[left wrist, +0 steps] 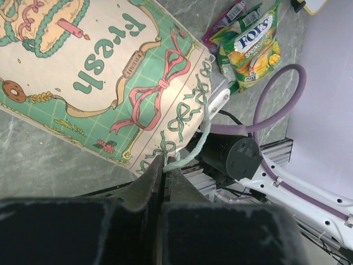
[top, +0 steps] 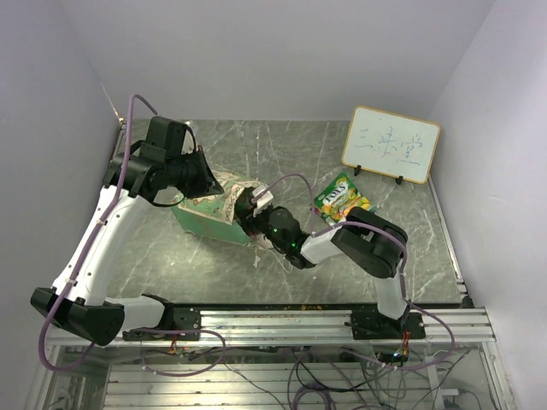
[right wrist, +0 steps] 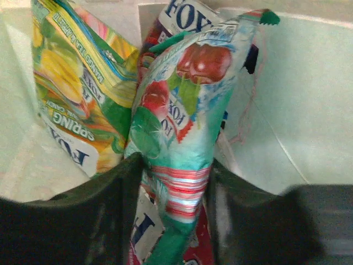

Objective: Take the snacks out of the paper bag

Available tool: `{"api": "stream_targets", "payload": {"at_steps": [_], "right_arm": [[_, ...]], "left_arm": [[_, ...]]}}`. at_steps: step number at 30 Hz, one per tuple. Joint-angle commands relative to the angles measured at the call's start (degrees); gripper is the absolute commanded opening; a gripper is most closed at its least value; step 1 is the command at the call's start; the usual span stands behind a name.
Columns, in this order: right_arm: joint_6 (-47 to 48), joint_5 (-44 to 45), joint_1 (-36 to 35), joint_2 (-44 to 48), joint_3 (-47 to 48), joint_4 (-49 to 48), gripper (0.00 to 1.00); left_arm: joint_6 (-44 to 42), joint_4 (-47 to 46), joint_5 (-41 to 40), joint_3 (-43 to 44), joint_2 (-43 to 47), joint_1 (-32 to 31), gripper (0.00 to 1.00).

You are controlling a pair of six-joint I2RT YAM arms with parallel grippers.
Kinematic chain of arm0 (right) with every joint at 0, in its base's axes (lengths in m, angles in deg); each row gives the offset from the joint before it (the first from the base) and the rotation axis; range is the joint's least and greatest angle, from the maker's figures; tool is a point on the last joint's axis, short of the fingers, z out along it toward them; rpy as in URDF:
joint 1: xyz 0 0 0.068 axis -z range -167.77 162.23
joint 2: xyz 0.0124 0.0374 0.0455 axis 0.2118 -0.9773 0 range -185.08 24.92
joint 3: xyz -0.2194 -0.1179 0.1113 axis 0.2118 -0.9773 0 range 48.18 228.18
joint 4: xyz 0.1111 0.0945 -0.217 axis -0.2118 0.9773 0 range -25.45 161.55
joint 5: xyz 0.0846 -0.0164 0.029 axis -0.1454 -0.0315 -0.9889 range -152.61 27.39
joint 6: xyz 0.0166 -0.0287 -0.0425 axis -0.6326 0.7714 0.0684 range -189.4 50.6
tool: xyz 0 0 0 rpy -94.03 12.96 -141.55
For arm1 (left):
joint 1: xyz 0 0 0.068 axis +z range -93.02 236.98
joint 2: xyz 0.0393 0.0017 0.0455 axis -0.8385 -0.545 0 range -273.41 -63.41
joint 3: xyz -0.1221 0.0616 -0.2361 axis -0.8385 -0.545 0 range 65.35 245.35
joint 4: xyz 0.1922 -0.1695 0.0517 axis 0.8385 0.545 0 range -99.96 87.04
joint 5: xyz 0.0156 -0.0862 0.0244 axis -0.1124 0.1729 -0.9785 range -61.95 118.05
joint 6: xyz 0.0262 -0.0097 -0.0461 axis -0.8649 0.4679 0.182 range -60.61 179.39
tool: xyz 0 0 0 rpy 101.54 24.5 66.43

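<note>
The mint-green paper bag [top: 205, 215] lies on its side left of centre, its mouth facing right. My left gripper [top: 224, 190] is shut on the bag's string handle [left wrist: 194, 144] at the mouth edge, fingertips pressed together [left wrist: 164, 165]. My right gripper [top: 249, 210] reaches into the bag. In the right wrist view its fingers [right wrist: 113, 201] close on both sides of a pink-red and green packet [right wrist: 185, 105]. A green-yellow packet [right wrist: 77, 88] stands beside it inside the bag. Another green-yellow packet [top: 342, 196] lies out on the table, a purple one [left wrist: 227, 15] partly under it.
A white framed whiteboard [top: 391, 143] stands at the back right. Grey walls close in on both sides. My right arm's wrist [left wrist: 231, 155] and its purple cable [left wrist: 276, 88] sit just outside the bag mouth. The metal rail [top: 282, 323] runs along the near edge.
</note>
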Motion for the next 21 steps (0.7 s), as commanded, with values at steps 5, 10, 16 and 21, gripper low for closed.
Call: {"api": "stream_targets", "payload": {"at_steps": [5,10,16,21], "right_arm": [[1.0,-4.1,0.1,5.4,2.7,4.0,0.00],[-0.2,-7.8,0.0,13.5,-2.2,10.0,0.00],[-0.7,-11.0,0.0,26.9,-5.1,26.0,0.00],[-3.0,-11.1,0.0,38.9,-6.2,42.3,0.00]], "left_arm": [[0.1,-1.7,-2.5,-2.3,2.1,0.5,0.07],[1.5,-4.0,-5.3,-4.9,2.7,1.0,0.07],[0.9,-6.6,-5.7,-5.1,2.2,3.5,0.07],[-2.9,-7.0,-5.9,-3.5,0.7,6.8,0.07]]}}
